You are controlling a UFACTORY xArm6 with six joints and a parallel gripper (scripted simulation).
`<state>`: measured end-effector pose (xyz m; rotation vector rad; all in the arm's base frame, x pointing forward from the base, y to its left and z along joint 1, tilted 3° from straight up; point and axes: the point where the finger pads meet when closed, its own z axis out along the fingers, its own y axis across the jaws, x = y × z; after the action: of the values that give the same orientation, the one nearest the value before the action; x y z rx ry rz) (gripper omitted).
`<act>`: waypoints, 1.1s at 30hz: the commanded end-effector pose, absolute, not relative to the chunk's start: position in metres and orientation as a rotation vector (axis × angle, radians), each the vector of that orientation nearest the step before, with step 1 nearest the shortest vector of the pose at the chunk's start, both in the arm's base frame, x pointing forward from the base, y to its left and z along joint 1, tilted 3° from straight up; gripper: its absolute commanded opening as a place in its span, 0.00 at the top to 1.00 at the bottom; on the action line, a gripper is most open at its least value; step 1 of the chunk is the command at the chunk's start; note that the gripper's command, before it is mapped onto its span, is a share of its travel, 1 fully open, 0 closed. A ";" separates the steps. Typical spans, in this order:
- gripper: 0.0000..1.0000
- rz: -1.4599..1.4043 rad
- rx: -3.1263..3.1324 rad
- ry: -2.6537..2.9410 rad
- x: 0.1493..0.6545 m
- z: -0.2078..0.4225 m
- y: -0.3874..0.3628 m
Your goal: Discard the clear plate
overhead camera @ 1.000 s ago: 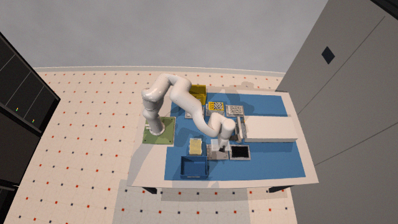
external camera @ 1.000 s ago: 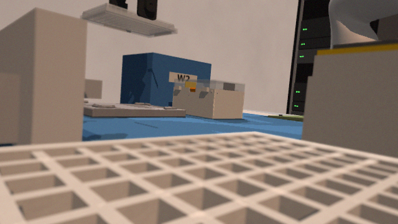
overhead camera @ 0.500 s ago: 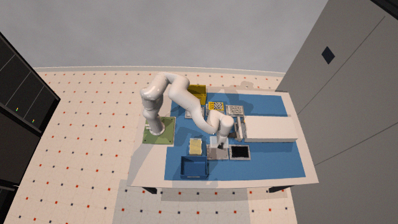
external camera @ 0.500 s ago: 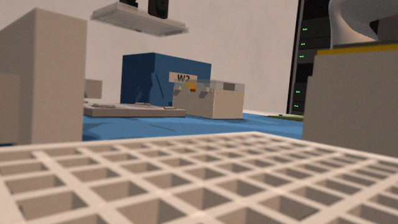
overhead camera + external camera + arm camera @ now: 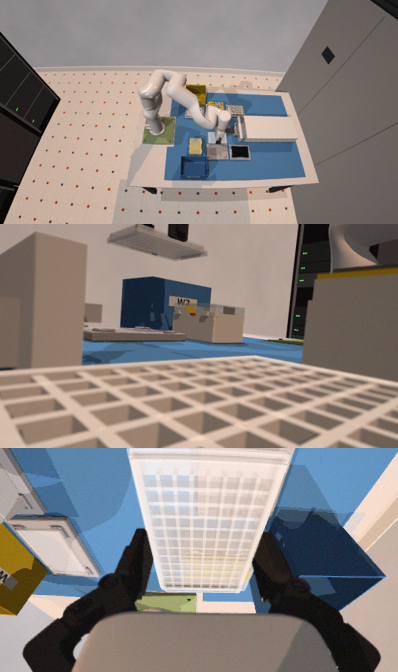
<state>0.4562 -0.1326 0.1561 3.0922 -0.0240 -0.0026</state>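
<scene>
Black two-finger pincer [image 5: 205,565] clamped wide on the long sides of the clear rectangular well plate [image 5: 207,518], one dark finger [image 5: 132,565] against each edge. Held high in the air, well above the blue bench mat [image 5: 186,348], slightly tilted in the exterior view. Below and behind the pincer, the blue open waste bin [image 5: 194,167]. Well apart, beyond the white arm [image 5: 186,102], the yellow waste bin W1 [image 5: 196,93].

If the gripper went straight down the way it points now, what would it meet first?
Probably the blue mat, or the tip box seen faintly yellow through the clear plate; depth is unclear. The gripper, shut on the plate, hangs well above the bench, not yet over the yellow bin.
</scene>
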 end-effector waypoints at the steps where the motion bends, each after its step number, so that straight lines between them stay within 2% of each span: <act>1: 1.00 0.005 3.091 -0.024 0.453 0.157 -0.118; 33: 1.00 0.005 3.091 -0.024 0.430 0.154 -0.047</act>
<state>0.4324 -0.0590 0.1525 3.0922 -0.0241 -0.0023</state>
